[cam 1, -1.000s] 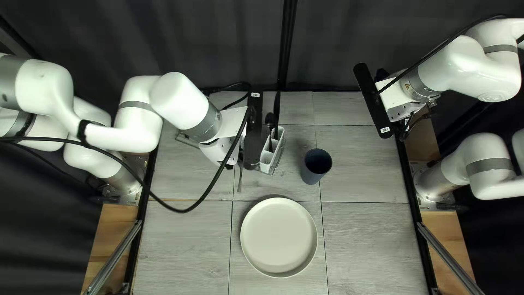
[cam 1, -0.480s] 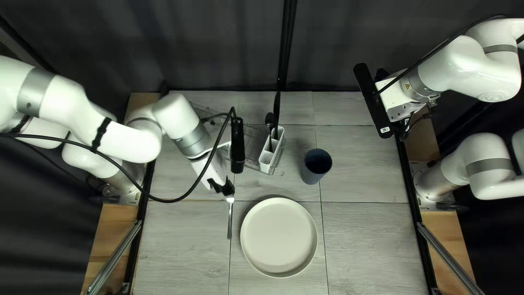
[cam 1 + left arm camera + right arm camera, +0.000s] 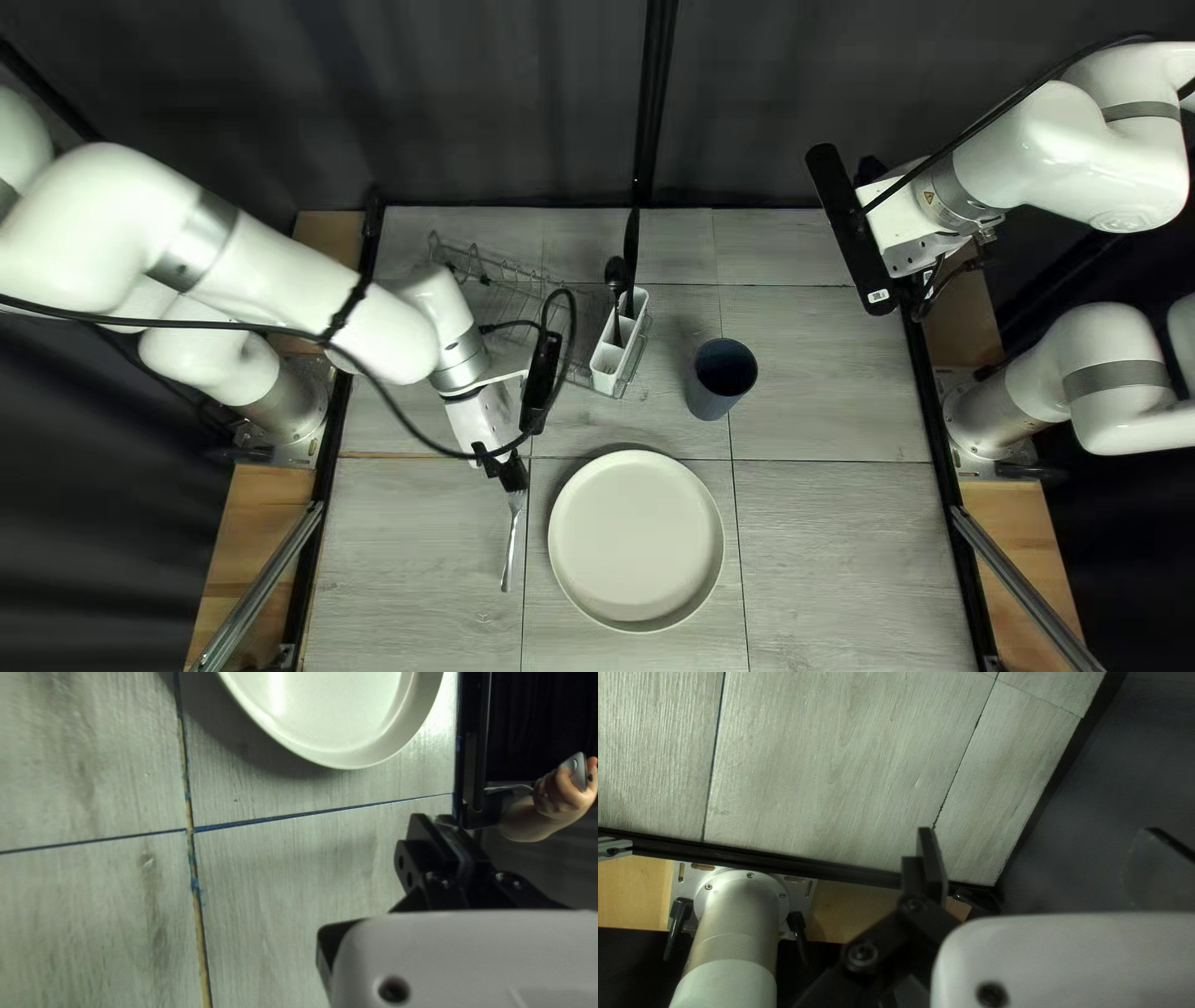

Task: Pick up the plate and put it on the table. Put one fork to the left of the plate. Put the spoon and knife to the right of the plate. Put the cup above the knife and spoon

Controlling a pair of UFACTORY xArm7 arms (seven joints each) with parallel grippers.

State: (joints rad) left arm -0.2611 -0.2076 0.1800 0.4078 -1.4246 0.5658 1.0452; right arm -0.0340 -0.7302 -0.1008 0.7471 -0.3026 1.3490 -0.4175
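Two grippers show over the table [image 3: 828, 560], and, with the plate [image 3: 636, 538] as the clock's centre and twelve toward the far edge, the left gripper [image 3: 514, 478] is at ten o'clock. Its fingers [image 3: 430, 839] are drawn nearly together on the fork [image 3: 509, 554], which sticks out toward the near edge at about nine o'clock, just beside the plate. Whether the fork touches the table I cannot tell. The plate lies flat, its inside facing up. At one o'clock from it stands the dark blue cup [image 3: 721, 380], upright, mouth up. At twelve o'clock is a white cutlery holder [image 3: 606, 362] with the black spoon [image 3: 615, 271] and a slim dark utensil [image 3: 631, 237] standing in it, and a wire rack [image 3: 488, 269] reaches from there round to eleven o'clock. The right gripper [image 3: 926, 296] hangs between one and two o'clock, well apart from the cup; its fingers [image 3: 934, 866] stand wide apart with nothing between them. Past the table's edge, the left wrist view shows a person's hand [image 3: 564, 795] around a small pale object [image 3: 577, 770].
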